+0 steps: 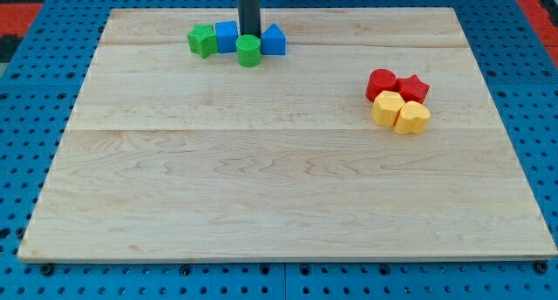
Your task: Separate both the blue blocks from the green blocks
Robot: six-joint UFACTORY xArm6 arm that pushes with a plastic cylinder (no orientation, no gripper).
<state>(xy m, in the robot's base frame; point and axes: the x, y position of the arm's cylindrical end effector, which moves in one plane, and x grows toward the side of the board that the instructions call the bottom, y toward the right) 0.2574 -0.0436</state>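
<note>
Dark and straight, the rod comes down from the view's top edge, and you see my tip [249,33] land in the cluster of blue and green blocks near the far side of the tabletop [261,187]. No pincer exists on this arm, so you get no jaw state to read; only the rod's end matters. My tip sits just behind the green cylinder [248,51], which stands a little nearer the view's bottom than its neighbours and hides the very end of the rod. Just left of the rod you find the blue cube [227,36], and just right of it the blue block with a sloped top [274,40]; both look to be touching or nearly touching the rod, though you cannot tell for sure. Further left, the green block with a ridged top [202,40] rests against the blue cube. All four lie in one tight row.

Well apart, toward the view's right, you see a second group: a red cylinder [381,83] and a red star-like block [413,89] behind, a yellow hexagonal block [388,109] and a yellow rounded block [412,119] in front, all packed together.
</note>
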